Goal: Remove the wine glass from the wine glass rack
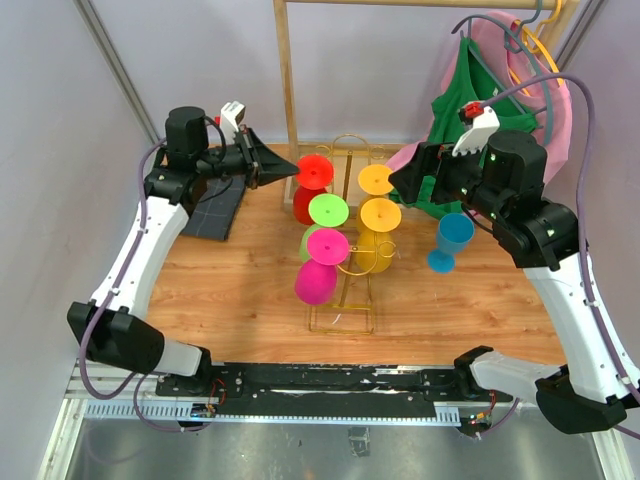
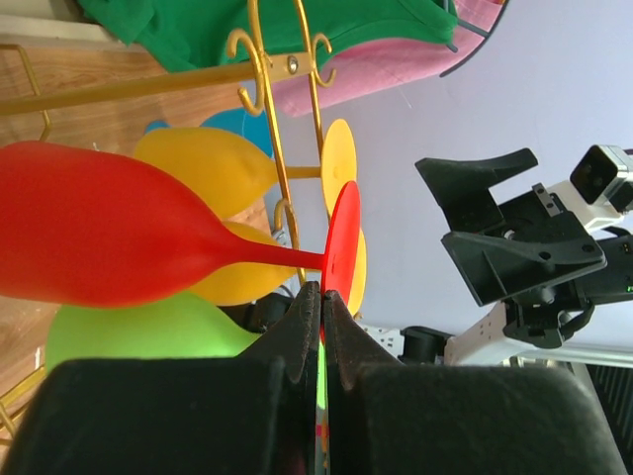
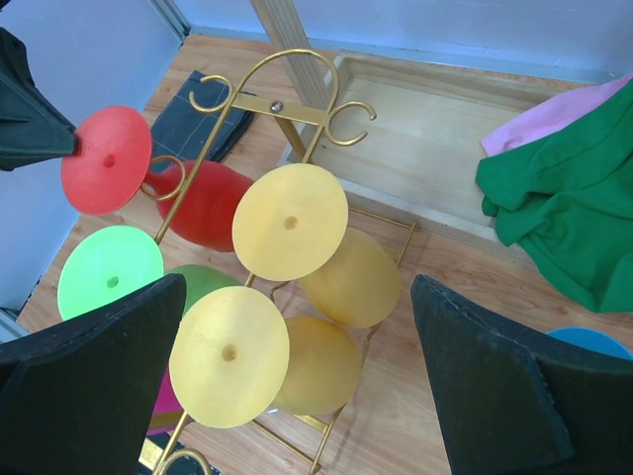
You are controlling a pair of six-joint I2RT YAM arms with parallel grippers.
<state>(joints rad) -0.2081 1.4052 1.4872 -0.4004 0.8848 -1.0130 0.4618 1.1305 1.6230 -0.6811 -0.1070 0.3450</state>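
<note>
We see the red wine glass (image 2: 99,237) hanging on the wine glass rack (image 3: 257,102), toward the far edge of the bench (image 1: 230,290). Our left end effector (image 2: 321,309) is clenched on its foot; lifting it off is not yet done. The right end effector (image 1: 402,178) is released, grasping nothing.

No legible text, label, brand, number or sign in any view. Surfaces checked: red wine glass (image 2: 99,237), yellow glass foot (image 3: 290,221), wine glass rack (image 3: 259,102), right arm housing (image 1: 545,230). All plain or too blurred to read.
</note>
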